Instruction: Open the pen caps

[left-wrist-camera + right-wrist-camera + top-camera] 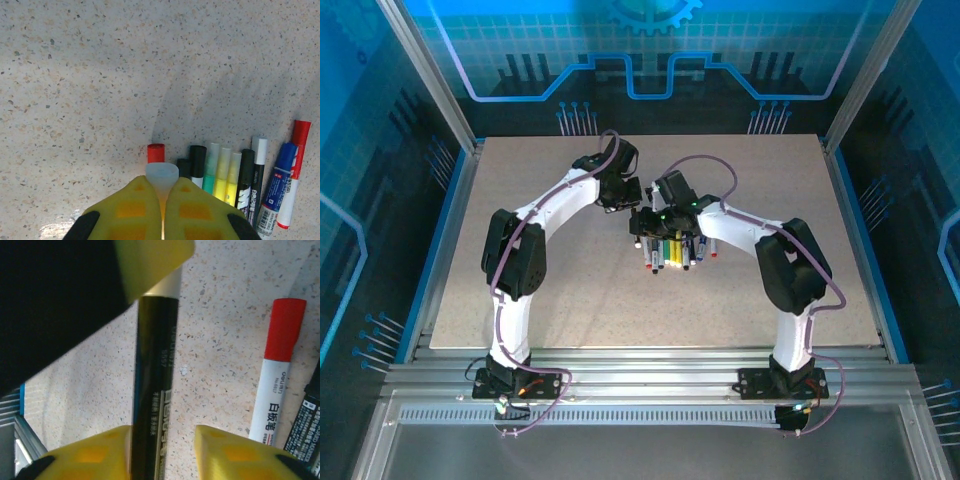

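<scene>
A black-barrelled pen [155, 365] hangs above the table, its pale translucent cap [162, 175] pinched in my left gripper [162, 187], which is shut. One of the left gripper's yellow fingers [150, 262] covers that cap [165, 287] in the right wrist view. My right gripper [162, 437] straddles the barrel: the left finger touches it and a gap remains on the right side. In the top view both grippers [638, 212] [658, 222] meet over the row of pens [675, 252].
On the speckled table [100, 75] lies a row of pens with a red cap [156, 152], black cap [197, 157], green [211, 167] and yellow [222, 172] ends, a blue pen [280, 172] and a red-capped pen [282, 335]. Metal rails [640, 385] line the near edge.
</scene>
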